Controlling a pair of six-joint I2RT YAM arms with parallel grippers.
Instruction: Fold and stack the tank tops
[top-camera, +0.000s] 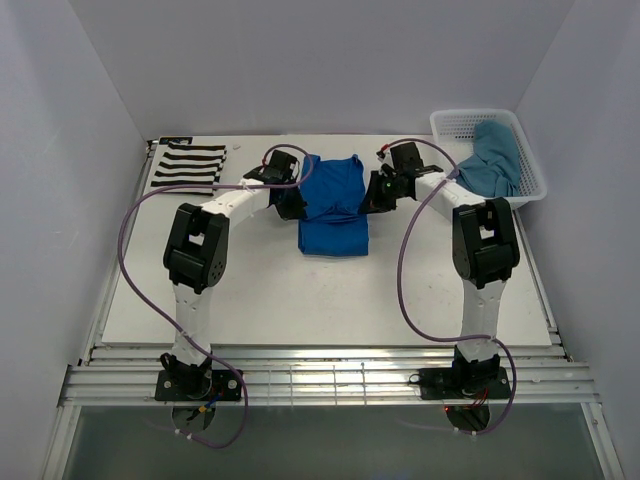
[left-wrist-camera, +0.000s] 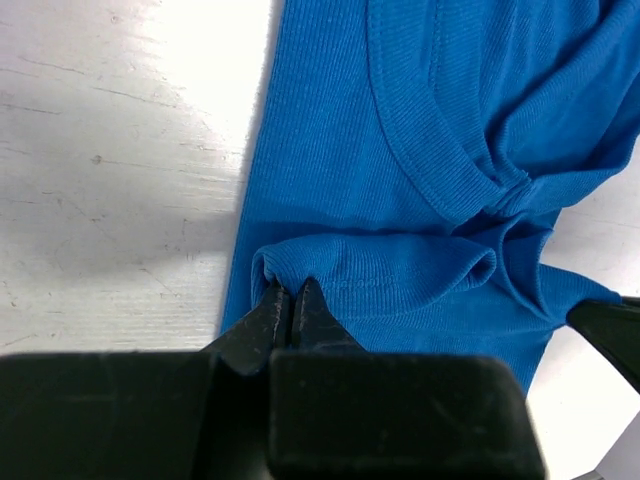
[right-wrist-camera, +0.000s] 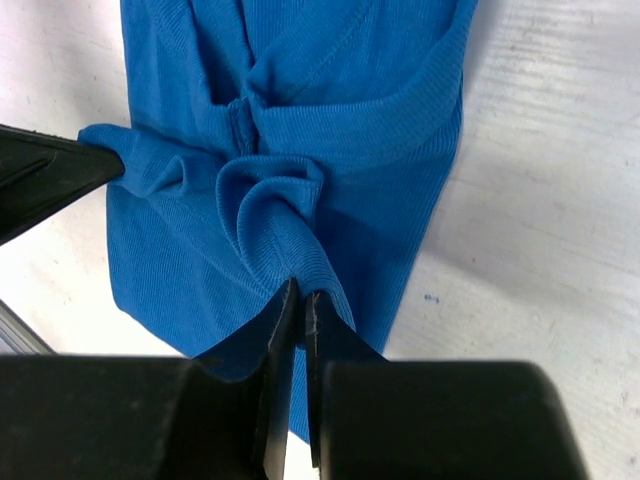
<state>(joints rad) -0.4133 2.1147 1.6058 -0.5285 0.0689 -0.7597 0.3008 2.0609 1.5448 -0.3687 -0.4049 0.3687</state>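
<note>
The black-and-white striped cloth tank top (top-camera: 188, 166) lies flat at far left. At centre, our left gripper (left-wrist-camera: 290, 300) pinches one edge of the bright royal blue ribbed tank top (top-camera: 333, 210), and our right gripper (right-wrist-camera: 300, 298) pinches the opposite edge. We judge a fold is in hand; next, both pinches must travel together. The muted teal-blue top (top-camera: 495, 165) sits in the white mesh basket (top-camera: 450, 125).

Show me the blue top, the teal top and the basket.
blue tank top (top-camera: 333, 203), top view, middle of the cloth.
teal tank top (top-camera: 492, 160), top view, bunched cloth inside the basket.
white mesh basket (top-camera: 470, 121), top view, far wall.
</note>
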